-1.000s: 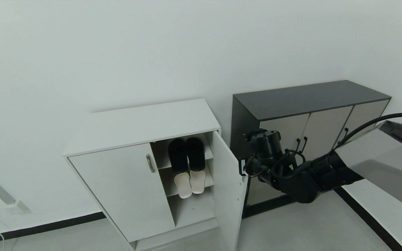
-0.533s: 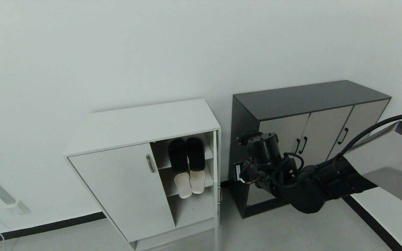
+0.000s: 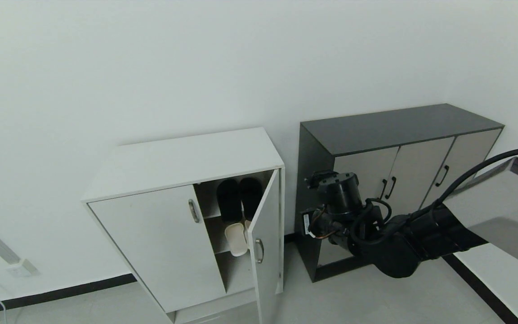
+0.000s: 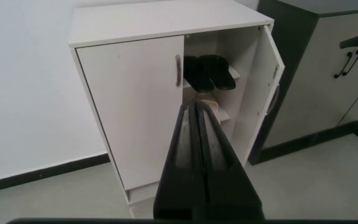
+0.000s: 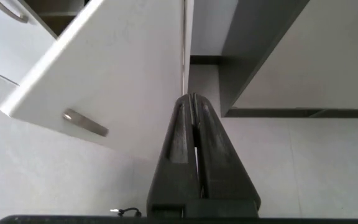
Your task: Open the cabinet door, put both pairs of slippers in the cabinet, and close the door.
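The door (image 3: 265, 234) stood just left of my right gripper (image 5: 194, 99); the slippers (image 3: 240, 198) sat inside the cabinet (image 3: 182, 162) behind it.

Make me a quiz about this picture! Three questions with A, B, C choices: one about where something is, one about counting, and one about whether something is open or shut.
1. Where are the black slippers?
A. on the floor
B. inside the white cabinet, above the cream slippers
C. on top of the dark cabinet

2. How many doors does the white cabinet have?
A. one
B. two
C. four

3. How is the right door?
A. shut tight
B. taken off
C. partly open

Answers:
1 B: the black slippers sit inside, one level over the cream slippers.
2 B: there is a shut left door and the right door beside it.
3 C: the right door stands at an angle, and the slippers show through the gap.
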Available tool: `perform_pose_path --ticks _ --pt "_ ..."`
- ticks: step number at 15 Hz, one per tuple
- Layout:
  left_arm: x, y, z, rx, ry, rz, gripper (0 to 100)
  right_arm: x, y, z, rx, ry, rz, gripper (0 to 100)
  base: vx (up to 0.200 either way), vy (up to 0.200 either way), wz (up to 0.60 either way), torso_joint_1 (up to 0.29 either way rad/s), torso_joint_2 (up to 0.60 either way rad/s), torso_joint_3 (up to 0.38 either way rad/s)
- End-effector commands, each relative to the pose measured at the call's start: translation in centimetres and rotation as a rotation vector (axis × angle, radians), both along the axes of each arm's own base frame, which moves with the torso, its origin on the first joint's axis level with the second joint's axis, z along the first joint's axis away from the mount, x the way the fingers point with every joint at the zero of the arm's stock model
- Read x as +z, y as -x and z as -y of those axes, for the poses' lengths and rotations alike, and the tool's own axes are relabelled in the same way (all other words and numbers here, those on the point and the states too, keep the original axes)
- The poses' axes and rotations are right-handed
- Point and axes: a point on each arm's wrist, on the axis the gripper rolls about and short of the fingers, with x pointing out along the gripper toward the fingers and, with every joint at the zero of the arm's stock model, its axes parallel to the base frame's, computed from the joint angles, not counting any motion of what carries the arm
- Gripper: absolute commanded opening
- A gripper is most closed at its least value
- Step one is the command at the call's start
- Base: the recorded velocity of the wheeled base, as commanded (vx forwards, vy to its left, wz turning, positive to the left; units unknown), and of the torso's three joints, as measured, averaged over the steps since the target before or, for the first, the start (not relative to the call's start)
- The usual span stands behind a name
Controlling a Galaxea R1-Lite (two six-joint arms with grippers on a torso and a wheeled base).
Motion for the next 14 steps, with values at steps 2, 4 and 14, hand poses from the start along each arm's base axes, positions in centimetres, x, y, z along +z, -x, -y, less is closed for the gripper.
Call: perform_pose_path --ticks 2,4,14 --pt "0.0 0.0 0.0 0.001 0.0 0.0 0 0.1 0.1 -0.1 0.003 -0.002 0.002 0 0.0 0.0 0.6 0.0 0.0 0.005" --pt "0.0 0.0 0.0 0.001 0.0 0.0 0 0.1 0.1 -0.1 0.003 -0.002 0.002 0 0.0 0.0 0.6 0.01 0.01 0.002" --pt "0.0 0.0 0.0 0.001 0.0 0.0 0 -1.8 0.5 2.1 0.008 0.028 0.044 0 0.0 0.0 0.06 0.0 0.0 0.0"
